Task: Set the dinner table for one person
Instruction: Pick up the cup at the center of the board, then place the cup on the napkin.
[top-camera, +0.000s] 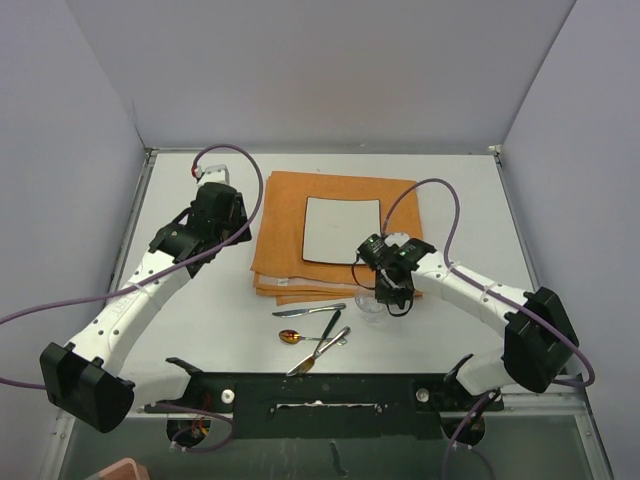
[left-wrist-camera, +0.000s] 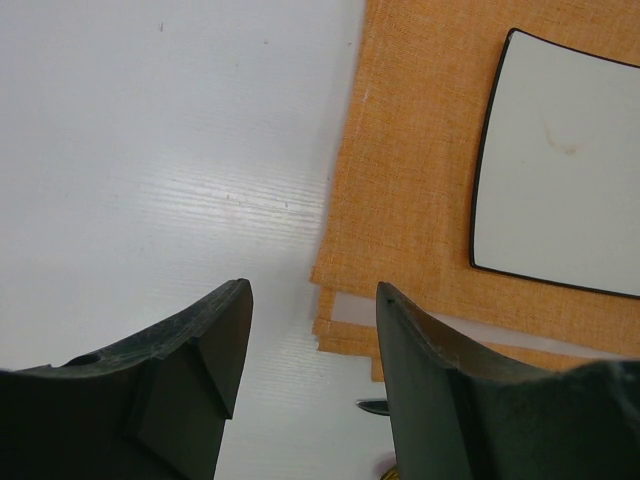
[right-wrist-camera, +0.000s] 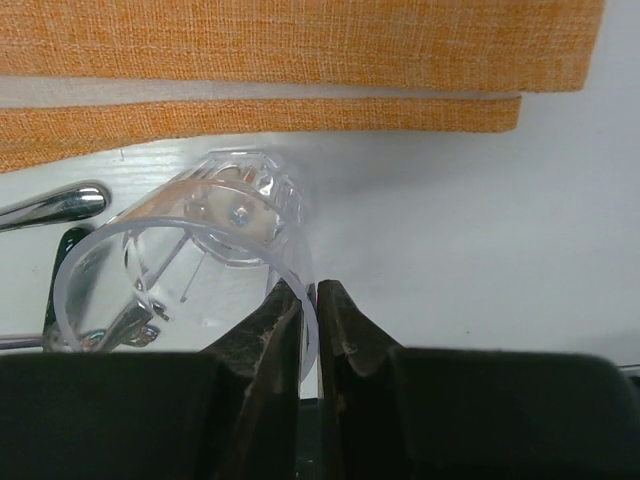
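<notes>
Dinner table: a flat, matte, white-grey top filling the workspace from the arm bases out to the far wall. Judged rigid and fixed. It is a surface to place things on, not something to grasp. The finish looks smooth, so light items probably slide if nudged.

Layout: the orange cloth lies folded at centre-far, with the square white plate on it. A knife and a spoon lie near of the cloth, close to other cutlery.

Right gripper: clenched on the wall of the clear glass, one finger inside the rim and one outside. The glass sits just off the near right corner of the cloth, with the cutlery to its left. I cannot tell whether its base rests on the table or is raised.

Handling judgement for the glass: light, stiff, slick and thin-walled. I cannot tell whether it is glass or plastic, so treat it as breakable. A single-wall pinch at the rim lets it pivot or slip, so slow moves, a level wrist and a gentle set-down seem wise. The rim is the sensible hold, since the body looks too wide for these jaws.

Left gripper: jaws apart with nothing between them, hanging over bare table just left of the cloth.
</notes>
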